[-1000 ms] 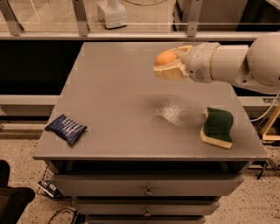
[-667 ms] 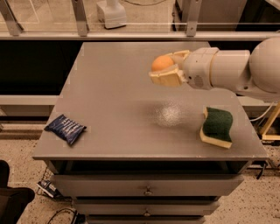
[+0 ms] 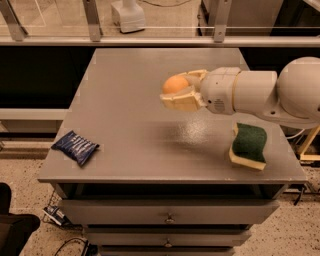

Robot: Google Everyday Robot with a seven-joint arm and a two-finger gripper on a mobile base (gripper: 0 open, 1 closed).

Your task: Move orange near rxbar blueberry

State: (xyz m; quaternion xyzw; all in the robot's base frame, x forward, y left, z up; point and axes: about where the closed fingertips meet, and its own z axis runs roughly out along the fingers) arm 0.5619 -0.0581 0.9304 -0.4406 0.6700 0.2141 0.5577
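The orange (image 3: 174,84) is a small round orange fruit held between the pale fingers of my gripper (image 3: 181,90), above the middle of the grey table (image 3: 125,75). The gripper reaches in from the right on a thick white arm and is shut on the orange. The rxbar blueberry (image 3: 75,147) is a flat dark blue wrapper lying near the table's front left corner, well to the left of and nearer than the gripper.
A green-and-yellow sponge (image 3: 248,145) lies near the table's front right edge, below the arm. A white object (image 3: 128,15) stands on the floor beyond the table's far edge. Drawers sit below the tabletop.
The gripper has carried the orange to the left and slightly towards the front, from the table's right part to above its middle. The wrapper and the sponge have not moved.
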